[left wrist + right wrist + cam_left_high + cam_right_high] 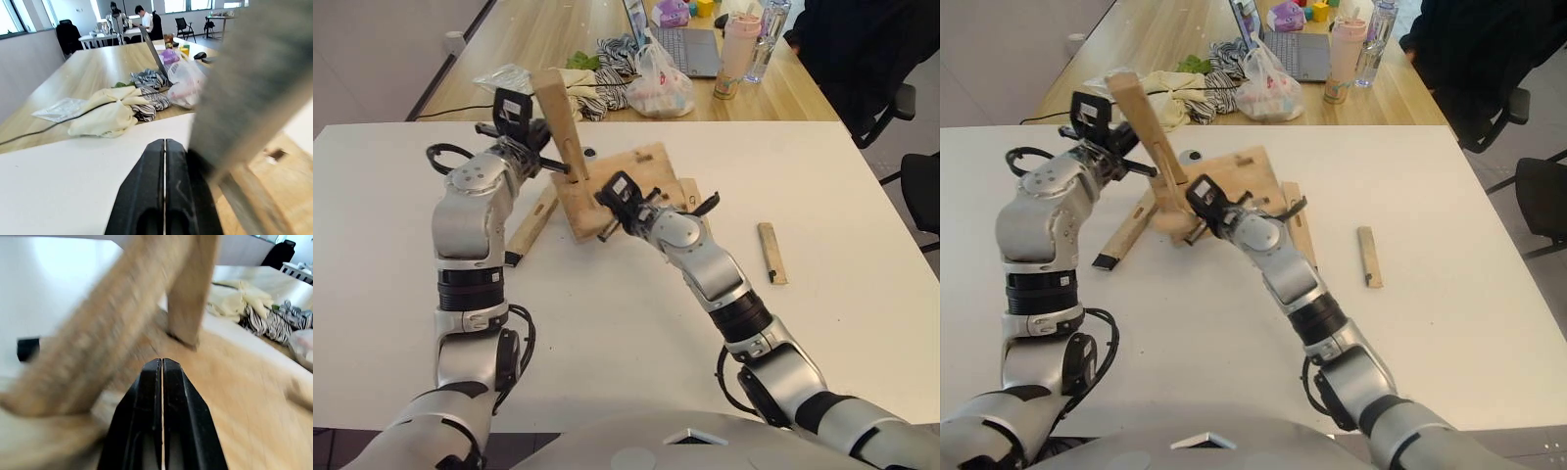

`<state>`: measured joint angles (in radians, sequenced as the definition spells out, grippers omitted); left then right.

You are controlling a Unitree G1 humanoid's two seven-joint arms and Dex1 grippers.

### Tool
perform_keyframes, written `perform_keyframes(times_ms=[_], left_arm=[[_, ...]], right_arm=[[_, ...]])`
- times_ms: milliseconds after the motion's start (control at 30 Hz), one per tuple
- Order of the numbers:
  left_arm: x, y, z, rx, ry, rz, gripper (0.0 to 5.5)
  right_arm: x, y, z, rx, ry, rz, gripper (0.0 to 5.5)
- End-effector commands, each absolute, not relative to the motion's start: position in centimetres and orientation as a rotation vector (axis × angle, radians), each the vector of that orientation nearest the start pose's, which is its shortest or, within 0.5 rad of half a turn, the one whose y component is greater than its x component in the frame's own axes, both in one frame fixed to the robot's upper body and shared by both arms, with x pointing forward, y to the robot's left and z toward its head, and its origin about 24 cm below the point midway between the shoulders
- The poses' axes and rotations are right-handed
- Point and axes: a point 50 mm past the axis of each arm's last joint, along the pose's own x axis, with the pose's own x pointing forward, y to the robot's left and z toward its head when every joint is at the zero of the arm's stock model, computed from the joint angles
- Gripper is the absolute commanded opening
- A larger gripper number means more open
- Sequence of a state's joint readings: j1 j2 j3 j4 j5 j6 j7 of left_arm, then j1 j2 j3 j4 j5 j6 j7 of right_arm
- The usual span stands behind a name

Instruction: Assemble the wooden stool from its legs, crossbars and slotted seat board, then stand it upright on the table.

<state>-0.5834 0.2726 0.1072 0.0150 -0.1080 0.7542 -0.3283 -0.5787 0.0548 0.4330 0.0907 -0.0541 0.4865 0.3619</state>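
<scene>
The board point(641, 166) lies mid-table, a leg point(560, 125) standing in its slot. The left gripper point(165, 147), fingers together, sits beside the leg, probably steadying it. The right gripper point(162, 364), fingers also together, is moving above the board.

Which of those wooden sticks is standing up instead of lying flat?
The leg planted in the seat board, beside the left pincer; some other sticks lie flat on the table.
</scene>
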Motion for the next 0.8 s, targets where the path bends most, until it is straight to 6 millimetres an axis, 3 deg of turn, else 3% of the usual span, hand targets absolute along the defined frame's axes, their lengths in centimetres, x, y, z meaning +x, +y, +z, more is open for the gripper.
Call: perform_keyframes(times_ms=[33,133,233,367,500,633,733,800], left_arm=[[35.3,17.2,14.9,0.117,0.181,-0.251,0.00],[35.7,18.5,15.5,0.153,0.142,-0.187,0.00],[34.9,22.5,16.8,0.164,0.076,-0.058,0.00],[32.7,26.3,16.7,0.289,0.199,-0.088,0.00],[28.4,25.5,15.1,0.468,0.464,-0.466,0.00],[24.1,25.6,13.8,0.600,0.646,-0.710,0.00],[22.9,24.7,11.7,0.592,0.724,-0.796,0.00],[22.9,23.0,9.2,0.558,0.766,-0.855,0.00]], right_arm=[[28.8,4.3,15.1,-0.257,-0.049,0.979,0.04],[29.7,3.4,15.6,-0.269,-0.063,0.942,0.04],[32.6,-0.6,15.1,-0.294,-0.028,0.811,0.04],[36.3,-6.0,11.3,-0.409,0.134,0.694,0.04],[37.5,-9.4,6.8,-0.456,0.329,0.655,0.04],[36.9,-10.4,3.9,-0.528,0.469,0.724,0.04],[35.8,-10.6,2.4,-0.593,0.552,0.852,0.04],[34.8,-11.4,1.4,-0.684,0.611,0.942,0.04]])
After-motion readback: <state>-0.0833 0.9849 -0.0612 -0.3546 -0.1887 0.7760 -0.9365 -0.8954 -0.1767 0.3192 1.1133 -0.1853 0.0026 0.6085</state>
